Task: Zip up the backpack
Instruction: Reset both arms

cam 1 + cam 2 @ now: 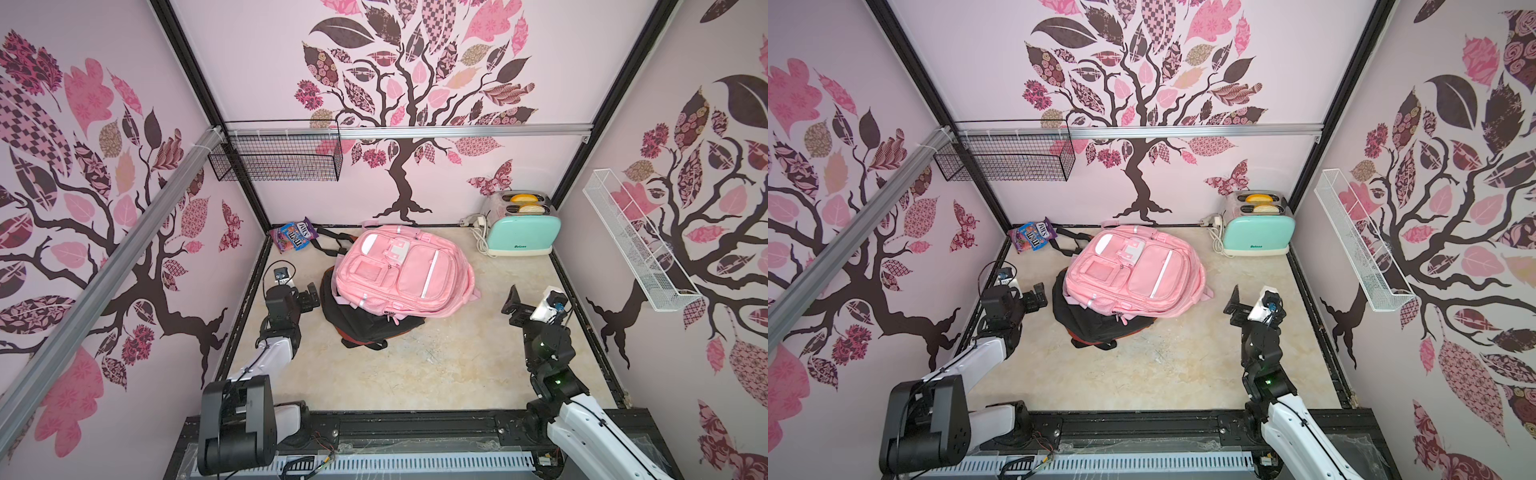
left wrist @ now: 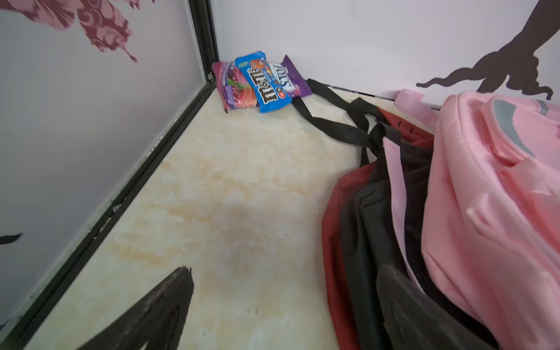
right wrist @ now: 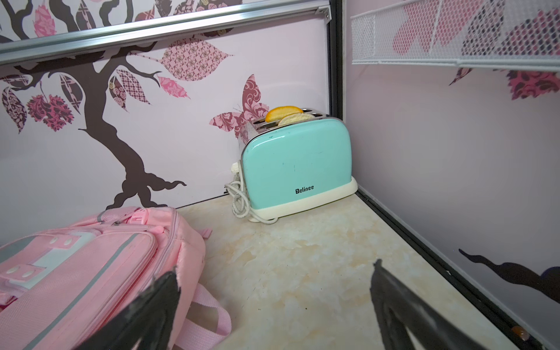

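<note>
Left fingers (image 1: 312,289) and right fingers (image 1: 512,297) are hanging spread wide, empty. Backpack (image 1: 403,270) is looking soft and light, so I'm favouring its zipper pull (image 1: 396,319).

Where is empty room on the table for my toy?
The beige marble tabletop is bare from the black-and-red backpack to its near edge, and between the pink fabric backpack and mint-green toaster. Crowded: the stacked backpacks, the colourful candy packets' corner.

White-shelled, black-jointed left arm (image 1: 272,353) and right arm (image 1: 582,424), with thin black cables (image 1: 271,266) and small green lights (image 1: 559,379) on the right.
</note>
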You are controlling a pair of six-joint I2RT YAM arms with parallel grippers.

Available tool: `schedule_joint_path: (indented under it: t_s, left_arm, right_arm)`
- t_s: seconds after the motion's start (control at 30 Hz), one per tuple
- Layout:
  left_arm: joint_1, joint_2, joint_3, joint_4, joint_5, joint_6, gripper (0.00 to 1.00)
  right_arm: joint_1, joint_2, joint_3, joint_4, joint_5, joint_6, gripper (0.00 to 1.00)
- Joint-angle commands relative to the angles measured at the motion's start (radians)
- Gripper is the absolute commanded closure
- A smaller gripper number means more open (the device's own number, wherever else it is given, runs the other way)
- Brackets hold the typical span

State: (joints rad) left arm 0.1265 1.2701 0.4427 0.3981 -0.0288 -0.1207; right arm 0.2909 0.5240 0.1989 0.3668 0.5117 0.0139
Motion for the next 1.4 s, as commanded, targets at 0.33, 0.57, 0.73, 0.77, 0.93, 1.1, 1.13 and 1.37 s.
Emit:
schedule_joint_path:
  t_s: [0.33, 0.57, 0.73, 0.77, 0.93, 1.1, 1.13, 1.37]
  left_arm:
    - [0.029, 0.239, -0.094, 0.518, 0.268, 0.056, 0.02]
    - [-0.047, 0.321, -0.084, 0.560, 0.116, 0.078, 0.02]
    - [-0.068, 0.278, -0.052, 0.440, 0.077, 0.101, 0.02]
    - [-0.068, 0.288, -0.057, 0.468, 0.079, 0.102, 0.02]
    - [-0.069, 0.292, -0.058, 0.478, 0.079, 0.101, 0.02]
    - [-0.069, 0.285, -0.056, 0.460, 0.077, 0.101, 0.02]
    - [-0.069, 0.287, -0.056, 0.464, 0.077, 0.099, 0.02]
    - [-0.070, 0.286, -0.056, 0.463, 0.077, 0.101, 0.02]
  right_arm:
    - [-0.007, 0.011, -0.131, 0.228, 0.037, -0.001, 0.01]
    - [-0.014, 0.112, -0.165, 0.378, 0.048, -0.074, 0.01]
    - [-0.074, 0.264, -0.155, 0.482, -0.019, -0.072, 0.01]
    - [-0.088, 0.314, -0.156, 0.526, -0.035, -0.064, 0.01]
    - [-0.102, 0.677, -0.110, 0.807, -0.031, -0.104, 0.01]
    - [-0.103, 0.938, -0.093, 1.023, -0.025, -0.113, 0.01]
    - [-0.104, 0.986, -0.078, 1.042, -0.025, -0.114, 0.01]
    - [-0.148, 1.026, 0.070, 0.744, -0.206, -0.125, 0.01]
